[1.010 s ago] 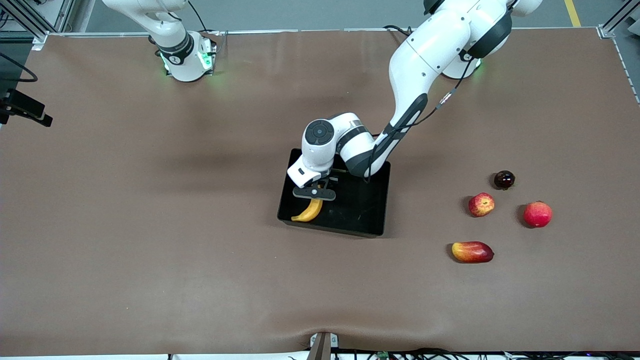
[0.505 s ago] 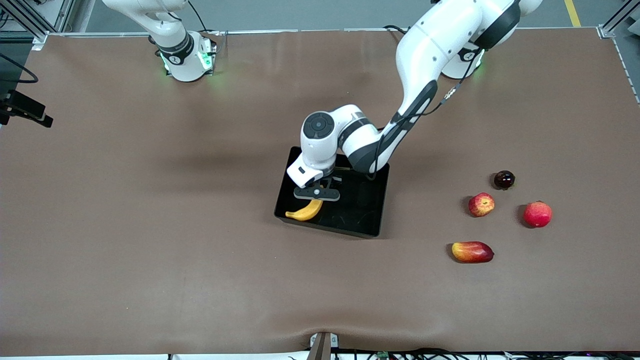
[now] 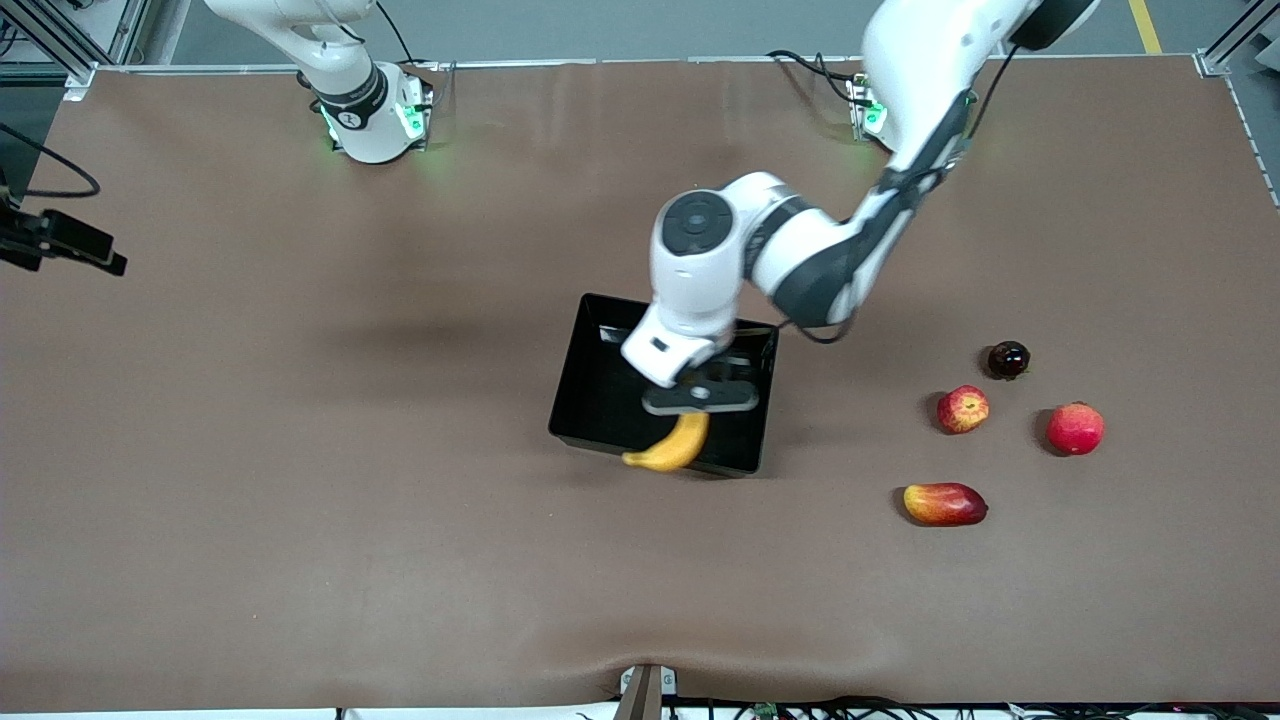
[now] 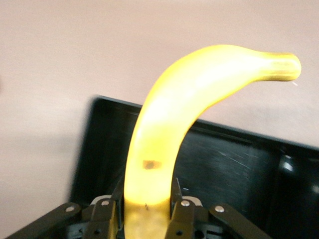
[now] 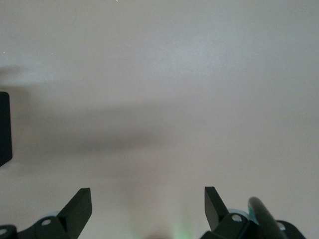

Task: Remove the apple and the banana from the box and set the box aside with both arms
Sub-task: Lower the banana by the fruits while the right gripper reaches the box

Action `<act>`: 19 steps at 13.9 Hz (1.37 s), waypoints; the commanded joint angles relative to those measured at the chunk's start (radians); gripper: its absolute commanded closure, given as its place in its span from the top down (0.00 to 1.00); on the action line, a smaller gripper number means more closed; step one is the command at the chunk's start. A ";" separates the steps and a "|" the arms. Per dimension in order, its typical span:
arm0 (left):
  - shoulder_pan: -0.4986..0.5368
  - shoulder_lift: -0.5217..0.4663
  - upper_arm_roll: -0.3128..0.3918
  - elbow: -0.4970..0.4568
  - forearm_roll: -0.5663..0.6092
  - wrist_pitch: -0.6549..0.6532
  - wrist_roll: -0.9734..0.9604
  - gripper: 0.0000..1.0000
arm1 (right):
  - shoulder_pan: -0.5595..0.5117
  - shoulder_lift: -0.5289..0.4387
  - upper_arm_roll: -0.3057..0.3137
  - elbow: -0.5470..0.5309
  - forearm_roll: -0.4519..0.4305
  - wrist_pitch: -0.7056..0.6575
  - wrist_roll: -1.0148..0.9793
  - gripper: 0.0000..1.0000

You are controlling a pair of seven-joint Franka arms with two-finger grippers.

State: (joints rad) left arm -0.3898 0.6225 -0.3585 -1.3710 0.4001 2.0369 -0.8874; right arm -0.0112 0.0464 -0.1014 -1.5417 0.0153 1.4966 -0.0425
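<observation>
Your left gripper has the banana clamped, up over the black box.
Its fingers hide the banana's held end; your right gripper waits spread wide, at the front view's left edge; apple sits by the other fruit.

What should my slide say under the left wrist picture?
Left hand grips a yellow banana above the black tray.

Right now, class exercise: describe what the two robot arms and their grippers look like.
Both arms are glossy white with dark grey joint bands. The left arm has a round dark grey cap and a thin black cable along it. The right arm shows green lights at its base. The left gripper and right gripper have black fingers.
</observation>
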 commanded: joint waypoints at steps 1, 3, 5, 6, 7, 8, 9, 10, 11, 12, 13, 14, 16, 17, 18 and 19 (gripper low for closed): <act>0.130 -0.079 -0.008 -0.033 -0.069 -0.076 0.166 0.00 | 0.048 0.111 0.008 0.017 -0.026 0.017 0.003 1.00; 0.237 -0.101 -0.008 -0.043 -0.087 -0.134 0.307 0.00 | 0.062 0.130 0.009 0.014 -0.021 0.017 0.003 1.00; 0.345 -0.112 -0.007 -0.080 -0.086 -0.165 0.408 0.00 | 0.100 0.156 0.012 0.012 -0.006 0.022 0.003 1.00; 0.400 -0.109 -0.007 -0.097 -0.077 -0.164 0.439 0.00 | 0.149 0.161 0.011 0.012 0.005 0.024 0.015 1.00; 0.457 -0.099 -0.007 -0.100 -0.075 -0.156 0.449 0.00 | 0.184 0.171 0.011 0.012 0.015 0.028 0.032 1.00; 0.506 -0.087 -0.007 -0.099 -0.075 -0.149 0.449 0.00 | 0.207 0.188 0.011 0.011 0.046 0.037 0.074 1.00; 0.547 -0.063 -0.007 -0.099 -0.075 -0.124 0.449 0.00 | 0.220 0.214 0.011 0.003 0.102 0.048 0.102 1.00; 0.587 -0.044 -0.005 -0.100 -0.073 -0.095 0.449 0.00 | 0.241 0.239 0.011 0.003 0.167 0.063 0.110 1.00; 0.621 -0.023 -0.002 -0.099 -0.072 -0.068 0.449 0.00 | 0.290 0.257 0.011 0.002 0.184 0.089 0.128 1.00; 0.659 -0.006 0.001 -0.100 -0.069 -0.041 0.455 0.00 | 0.330 0.277 0.011 0.002 0.189 0.121 0.180 1.00; 0.684 0.014 0.001 -0.102 -0.057 -0.021 0.470 0.00 | 0.379 0.295 0.011 0.002 0.189 0.151 0.243 1.00; 0.703 0.037 0.001 -0.103 -0.046 -0.002 0.472 0.00 | 0.431 0.309 0.009 0.002 0.187 0.178 0.304 1.00; 0.726 0.068 0.004 -0.121 -0.037 0.037 0.472 0.00 | 0.505 0.367 0.011 0.000 0.189 0.261 0.378 1.00; 0.741 0.080 0.006 -0.131 -0.035 0.058 0.472 0.00 | 0.545 0.403 0.009 -0.001 0.187 0.311 0.381 1.00; 0.752 0.100 0.006 -0.132 -0.035 0.074 0.470 0.00 | 0.571 0.435 0.009 -0.002 0.187 0.361 0.398 1.00; 0.752 0.117 0.007 -0.132 -0.035 0.088 0.469 0.00 | 0.597 0.460 0.009 0.000 0.187 0.405 0.420 1.00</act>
State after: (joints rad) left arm 0.3502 0.7241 -0.3453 -1.4926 0.3452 2.0924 -0.4124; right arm 0.5487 0.4514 -0.0794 -1.5565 0.1913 1.8429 0.3470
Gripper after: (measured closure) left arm 0.639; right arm 0.000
